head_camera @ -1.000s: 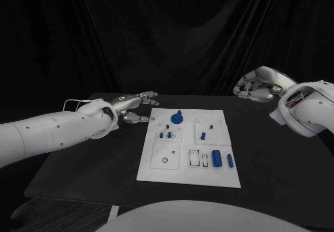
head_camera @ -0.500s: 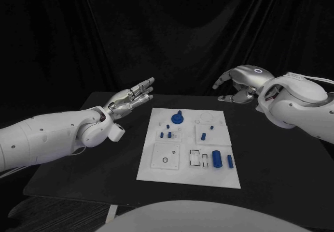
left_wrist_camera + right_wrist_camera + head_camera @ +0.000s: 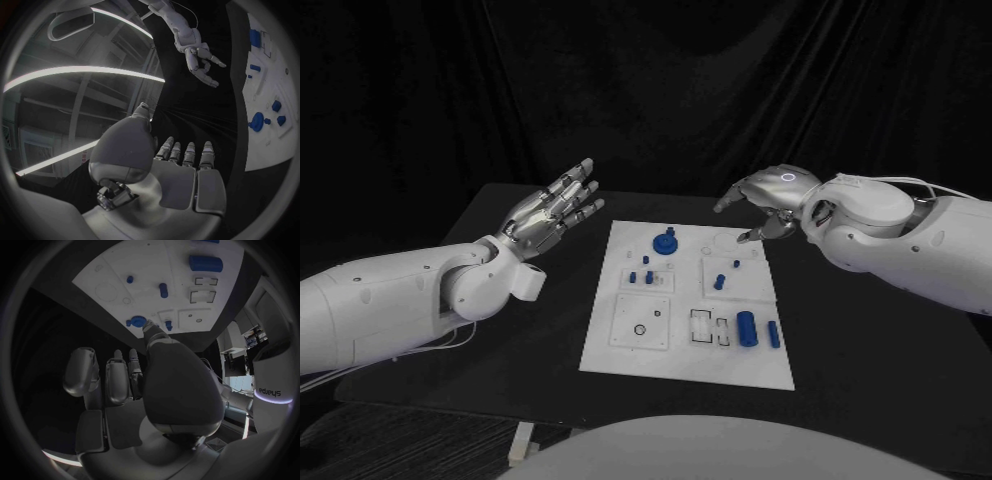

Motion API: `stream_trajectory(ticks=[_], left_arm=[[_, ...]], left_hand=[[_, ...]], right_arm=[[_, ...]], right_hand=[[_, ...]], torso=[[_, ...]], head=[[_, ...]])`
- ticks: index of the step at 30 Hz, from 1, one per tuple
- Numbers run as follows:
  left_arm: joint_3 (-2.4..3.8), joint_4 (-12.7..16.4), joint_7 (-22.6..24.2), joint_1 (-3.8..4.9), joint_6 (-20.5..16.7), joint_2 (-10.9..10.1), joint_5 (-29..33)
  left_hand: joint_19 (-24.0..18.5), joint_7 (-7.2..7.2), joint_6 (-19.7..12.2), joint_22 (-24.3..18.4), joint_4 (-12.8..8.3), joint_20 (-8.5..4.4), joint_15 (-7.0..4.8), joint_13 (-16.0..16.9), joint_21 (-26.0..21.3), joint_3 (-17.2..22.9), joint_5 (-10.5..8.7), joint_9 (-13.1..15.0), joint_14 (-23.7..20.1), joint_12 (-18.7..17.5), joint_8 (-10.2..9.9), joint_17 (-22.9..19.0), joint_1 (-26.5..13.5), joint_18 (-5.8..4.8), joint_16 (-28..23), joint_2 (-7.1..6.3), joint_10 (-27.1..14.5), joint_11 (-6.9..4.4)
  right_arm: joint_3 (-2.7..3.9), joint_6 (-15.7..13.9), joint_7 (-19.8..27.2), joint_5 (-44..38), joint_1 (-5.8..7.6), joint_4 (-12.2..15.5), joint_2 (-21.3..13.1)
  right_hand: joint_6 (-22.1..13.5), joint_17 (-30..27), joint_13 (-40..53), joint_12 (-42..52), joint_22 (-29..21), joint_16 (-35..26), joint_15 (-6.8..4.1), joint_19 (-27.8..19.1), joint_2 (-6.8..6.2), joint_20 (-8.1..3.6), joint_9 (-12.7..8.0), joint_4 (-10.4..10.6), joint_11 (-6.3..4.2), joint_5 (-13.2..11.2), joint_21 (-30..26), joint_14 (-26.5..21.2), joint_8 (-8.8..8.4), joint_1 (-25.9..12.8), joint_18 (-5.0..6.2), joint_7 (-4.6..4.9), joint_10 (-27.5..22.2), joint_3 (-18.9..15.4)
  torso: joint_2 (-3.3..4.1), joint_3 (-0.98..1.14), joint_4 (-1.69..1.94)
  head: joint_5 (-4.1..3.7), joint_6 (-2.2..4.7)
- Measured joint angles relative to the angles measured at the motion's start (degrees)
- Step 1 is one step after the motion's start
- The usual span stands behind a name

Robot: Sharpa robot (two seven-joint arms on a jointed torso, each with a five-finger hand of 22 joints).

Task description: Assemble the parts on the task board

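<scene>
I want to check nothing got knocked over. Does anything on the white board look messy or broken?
Nothing stands out. The board lies flat on the table, the blue parts sit tidily on it, and both robot hands hover above, holding nothing.

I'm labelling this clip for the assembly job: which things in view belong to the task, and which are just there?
Belong to the job:
task board
blue parts on it
left hand, open, raised left of the board
right hand, empty, fingers apart, over the board's far right corner

Just there:
black table
dark curtain
</scene>
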Motion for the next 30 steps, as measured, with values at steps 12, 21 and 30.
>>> stream_trajectory(ticks=[12,21,30], left_arm=[[0.00,0.79,0.24,-0.29,1.66,-0.26,1.43],[0.02,0.79,0.30,-0.38,2.55,0.08,1.74],[0.01,0.80,0.34,-0.46,3.26,0.18,1.84]], left_hand=[[0.00,0.20,0.20,0.01,-0.15,1.86,2.19,0.02,0.00,-2.23,2.72,0.00,0.06,0.00,0.00,0.02,2.19,0.88,0.00,2.19,0.03,2.11],[-0.14,0.62,0.20,0.02,-0.39,2.58,2.87,0.02,0.00,-3.24,5.20,0.01,0.00,0.00,0.00,0.03,3.81,0.88,0.00,3.61,0.10,3.18],[0.00,0.86,0.44,0.02,-0.47,3.27,3.59,0.03,0.00,-3.94,5.84,0.01,0.06,0.00,0.00,0.04,5.04,0.87,0.00,4.04,0.00,3.89]], right_arm=[[0.00,2.79,2.28,-1.30,-3.04,-3.34,1.65],[0.01,3.85,2.44,-1.59,-4.73,-5.76,2.55],[0.02,3.71,2.17,-1.68,-6.68,-9.15,3.64]], right_hand=[[6.68,0.02,-0.11,4.38,0.00,0.00,-0.11,0.16,3.24,0.03,1.62,-2.50,0.46,8.28,-0.36,0.03,2.41,2.12,0.00,3.27,7.65,3.40],[8.36,-0.86,-0.62,4.77,-0.01,-0.69,-0.11,0.37,3.85,0.24,1.97,-2.75,0.80,6.71,-1.31,0.03,2.74,0.85,-0.01,4.95,10.00,3.65],[8.92,-1.01,-1.93,3.01,-0.01,-0.68,0.31,0.33,3.67,0.67,0.88,-4.04,1.13,8.61,-2.04,0.03,1.72,0.58,-0.01,5.52,10.27,4.58]], torso=[[0.10,-0.60,0.42],[0.02,-0.60,0.25],[-0.01,-0.64,0.21]], head=[[-0.90,0.00],[-1.14,0.00],[-1.29,0.00]])
